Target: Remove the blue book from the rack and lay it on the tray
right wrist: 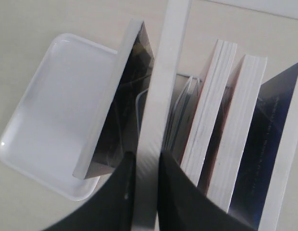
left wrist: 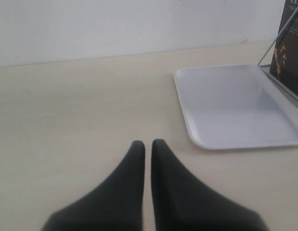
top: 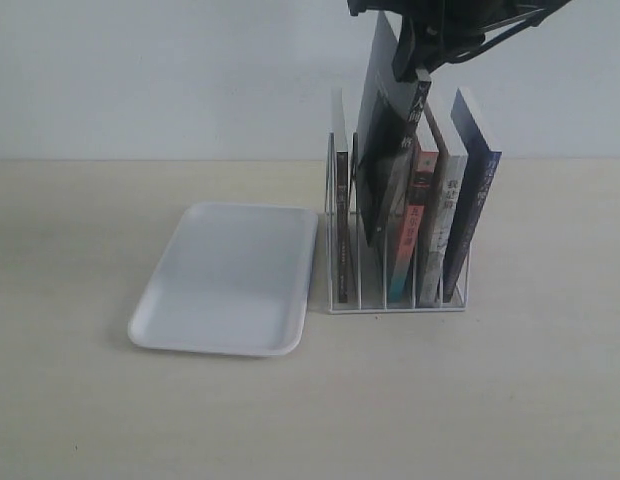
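Observation:
My right gripper is shut on the top edge of a dark book. The book is dark-covered, tilted and raised partly out of the rack, with its lower end still between the dividers. In the right wrist view the fingers of the right gripper pinch the book's white page edge; its moon picture is hidden. The white tray lies flat just left of the rack. My left gripper is shut on nothing, low over bare table, with the tray ahead of it to one side.
Several other books stand in the rack: a dark-spined one at the tray end, then a red-spined, a tan-spined and a navy-spined one. A white wall stands behind the table.

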